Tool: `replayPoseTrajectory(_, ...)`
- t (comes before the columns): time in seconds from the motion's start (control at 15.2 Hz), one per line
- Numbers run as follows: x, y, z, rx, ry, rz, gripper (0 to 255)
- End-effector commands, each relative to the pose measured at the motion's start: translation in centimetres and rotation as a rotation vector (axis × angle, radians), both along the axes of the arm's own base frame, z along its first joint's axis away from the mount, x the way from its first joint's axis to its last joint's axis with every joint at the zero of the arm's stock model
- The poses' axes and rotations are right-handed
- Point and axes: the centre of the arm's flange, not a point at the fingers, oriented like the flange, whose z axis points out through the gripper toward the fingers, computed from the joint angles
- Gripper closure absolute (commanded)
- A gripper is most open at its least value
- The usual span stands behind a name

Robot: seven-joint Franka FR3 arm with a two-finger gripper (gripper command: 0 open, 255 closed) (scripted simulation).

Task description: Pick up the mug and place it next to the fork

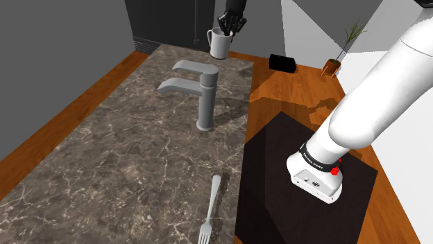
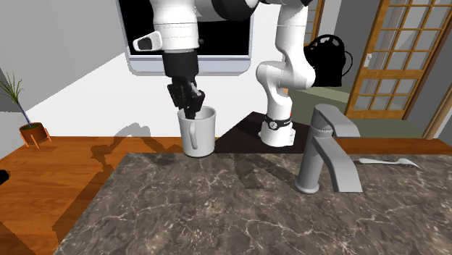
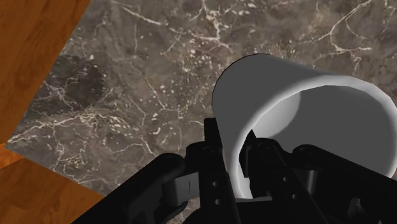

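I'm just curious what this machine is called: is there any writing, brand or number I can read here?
None can be read.
Small white marks on the dark ring near the arm's base are too small to read.
The mug, fork and tap bear none.

Probably a home kitchen: dark marbled counter (image 1: 104, 159) with a faucet (image 1: 205, 104), wooden floor (image 1: 305, 83), potted plant (image 1: 345, 45).

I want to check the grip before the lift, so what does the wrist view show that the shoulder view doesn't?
Wrist view: the mug's hollow inside, with the gripper's fingers clasping its wall, one inside, one outside. Shoulder view: the fork at the counter's near end and the faucet between it and the mug. Both: mug, gripper, marbled counter.
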Motion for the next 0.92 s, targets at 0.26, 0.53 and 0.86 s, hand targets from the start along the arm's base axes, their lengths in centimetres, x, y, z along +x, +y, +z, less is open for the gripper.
replayPoseTrajectory(0.26, -0.9, 1.0, 2.7, 0.000, 0.000, 0.000, 255)
replayPoseTrajectory(0.53, -4.2, 5.1, 2.7, 0.000, 0.000, 0.000, 255)
replayPoseTrajectory(0.86, -8.4, 10.3, 2.7, 0.000, 0.000, 0.000, 255)
